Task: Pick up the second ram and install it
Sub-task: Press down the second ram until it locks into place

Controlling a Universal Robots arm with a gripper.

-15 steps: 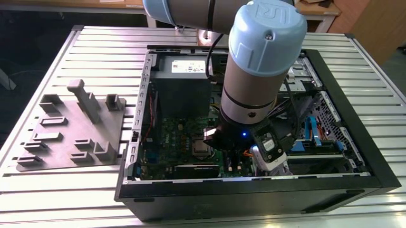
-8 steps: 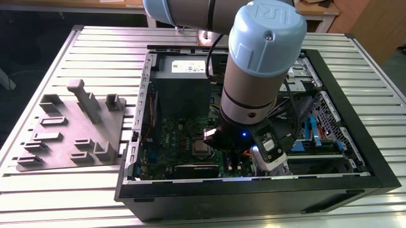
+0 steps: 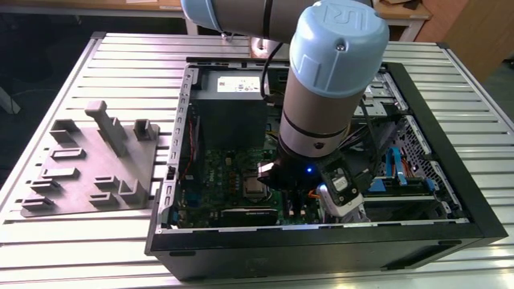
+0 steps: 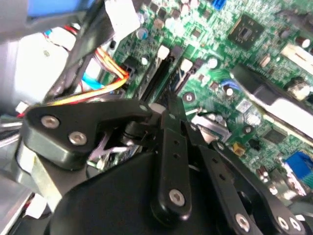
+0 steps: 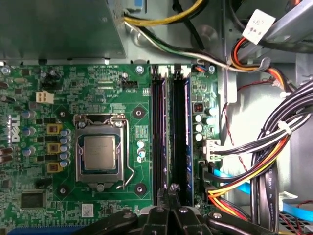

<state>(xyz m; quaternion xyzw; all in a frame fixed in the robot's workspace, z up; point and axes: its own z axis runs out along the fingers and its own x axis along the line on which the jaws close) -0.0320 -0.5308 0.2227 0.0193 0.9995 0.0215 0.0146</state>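
My gripper (image 5: 171, 187) is shut, its two thin black fingertips pressed together with nothing visible between them. It hangs low over the near end of two long black slots (image 5: 160, 137) on the green motherboard (image 5: 98, 88). The tips line up with the narrow gap between the two slots. The neighbouring slot (image 5: 181, 137) has a dark strip with a bluish edge along it. From straight above I cannot tell whether that strip is the second ram seated edge-on. In the second wrist view the gripper (image 4: 168, 105) points at the same slots (image 4: 159, 73).
The arm (image 3: 329, 90) reaches down into an open black computer case (image 3: 321, 247) on a slatted metal table. A grey fixture (image 3: 88, 162) with upright holders lies at the exterior view's left. A processor socket (image 5: 100, 154) sits beside the slots, and cable bundles (image 5: 264, 161) crowd their other side.
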